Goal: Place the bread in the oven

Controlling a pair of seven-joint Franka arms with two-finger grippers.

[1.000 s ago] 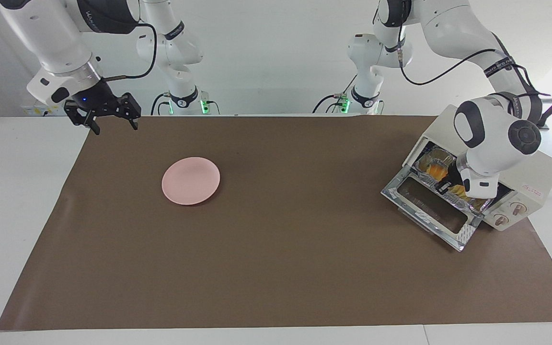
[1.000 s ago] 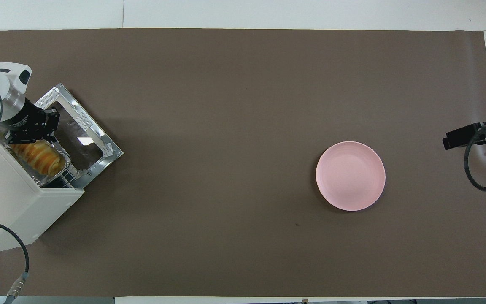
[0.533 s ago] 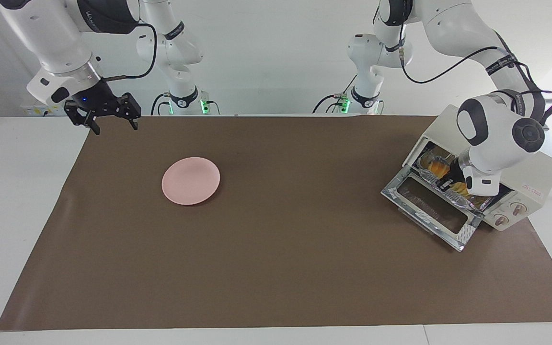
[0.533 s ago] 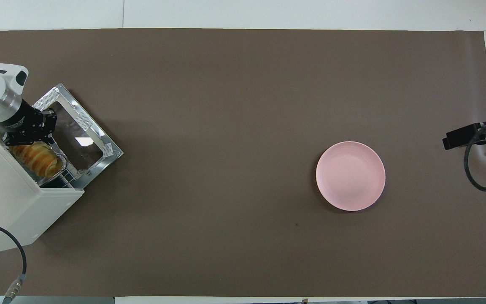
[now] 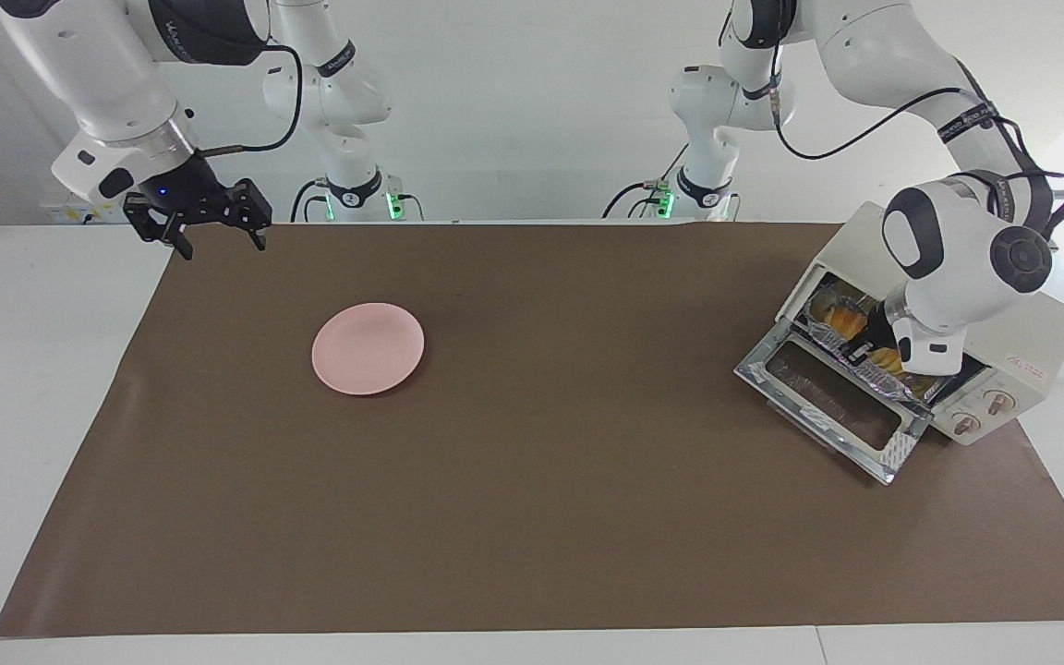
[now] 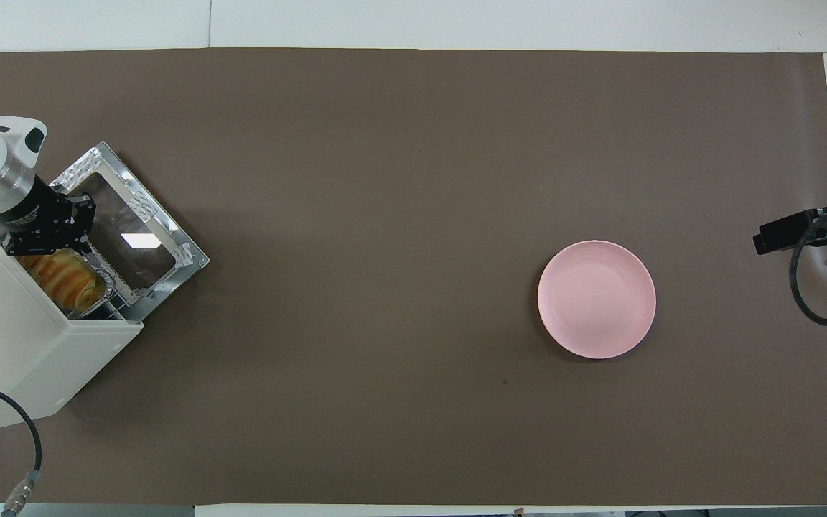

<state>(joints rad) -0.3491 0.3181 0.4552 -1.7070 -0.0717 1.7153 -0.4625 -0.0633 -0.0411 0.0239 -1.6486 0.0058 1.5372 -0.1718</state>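
1. The left gripper (image 6: 51,228), fingertips pressed together, is hovering at the oven (image 6: 22,345) mouth, apparently nudging the foil tray (image 6: 101,281) inward.
2. The bread (image 6: 62,280) is lying in that tray, mostly inside the oven.
3. Next: withdrawing and closing the door (image 5: 832,402).
4. The right gripper (image 5: 218,235) is waiting, spread, well apart from the oven, near the plate (image 5: 368,348).

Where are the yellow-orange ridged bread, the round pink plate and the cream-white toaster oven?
Yellow-orange ridged bread (image 6: 62,281), overhead view, its striped top.
Round pink plate (image 6: 596,299), overhead view, its bare middle.
Cream-white toaster oven (image 6: 22,359), overhead view, its flat top.
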